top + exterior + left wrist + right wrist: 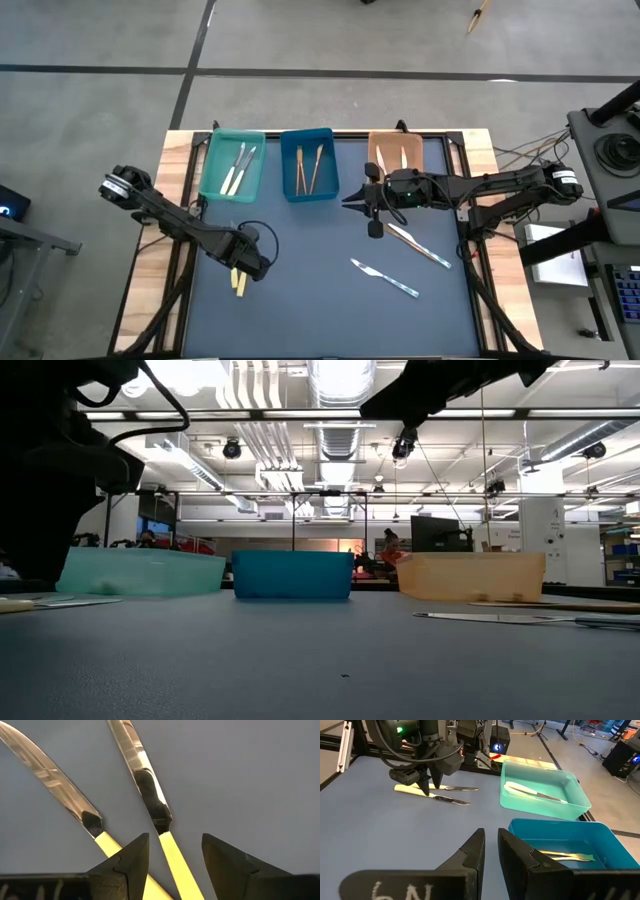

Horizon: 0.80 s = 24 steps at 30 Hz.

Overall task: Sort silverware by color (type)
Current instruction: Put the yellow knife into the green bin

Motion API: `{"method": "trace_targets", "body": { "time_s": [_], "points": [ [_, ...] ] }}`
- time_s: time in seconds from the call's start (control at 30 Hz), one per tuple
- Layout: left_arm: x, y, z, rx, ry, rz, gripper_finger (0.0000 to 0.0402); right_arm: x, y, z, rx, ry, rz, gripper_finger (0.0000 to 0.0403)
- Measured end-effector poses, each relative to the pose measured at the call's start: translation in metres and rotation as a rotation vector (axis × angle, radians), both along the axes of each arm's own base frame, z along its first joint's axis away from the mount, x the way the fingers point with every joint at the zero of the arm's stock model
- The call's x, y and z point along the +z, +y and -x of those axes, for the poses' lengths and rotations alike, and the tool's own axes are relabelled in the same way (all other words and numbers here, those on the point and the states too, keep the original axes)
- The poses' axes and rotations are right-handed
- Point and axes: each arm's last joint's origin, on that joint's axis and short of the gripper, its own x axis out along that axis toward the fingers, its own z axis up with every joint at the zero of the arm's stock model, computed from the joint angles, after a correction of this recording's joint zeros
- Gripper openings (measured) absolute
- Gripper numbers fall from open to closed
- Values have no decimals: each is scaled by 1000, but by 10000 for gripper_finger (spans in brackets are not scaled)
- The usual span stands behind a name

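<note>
Your left claw (175, 857) down at the bench's (320, 300) seven o'clock, fingers parted astride one of two yellow-handled knives (150, 805) lying flat, not gripping, your right claw (491, 851) near centre, nearly closed, empty.

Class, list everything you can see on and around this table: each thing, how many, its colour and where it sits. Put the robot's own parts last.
Teal tray: one, back left, holding two cream-handled pieces.
Blue tray: one, back middle, holding three tan wooden pieces.
Orange tray: one, back right, holding two tan pieces.
Yellow-handled knives: two, silver blades, front left on the mat.
Blue-handled pieces: two, one front centre-right, one right of centre.
Wooden-handled piece: one, right of centre.
Left gripper: open, around one yellow handle.
Right gripper: nearly shut, empty, near the blue tray.
</note>
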Motion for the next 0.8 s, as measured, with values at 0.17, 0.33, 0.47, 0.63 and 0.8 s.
{"method": "trace_targets", "body": {
  "time_s": [0.17,0.33,0.47,0.63,0.8],
  "points": [
    [-4,0,2,14,3,2,165,0,0,0,-1,0,-1,43],
    [-5,-1,3,11,0,5,165,0,0,0,-1,0,-2,43],
    [-6,-2,3,11,-4,8,164,0,0,0,-1,1,-3,43],
    [-10,-3,6,14,-8,11,159,0,0,0,-2,2,-4,43],
    [-12,-3,6,16,-13,16,153,-1,0,0,-4,3,-12,43]
  ]
}}
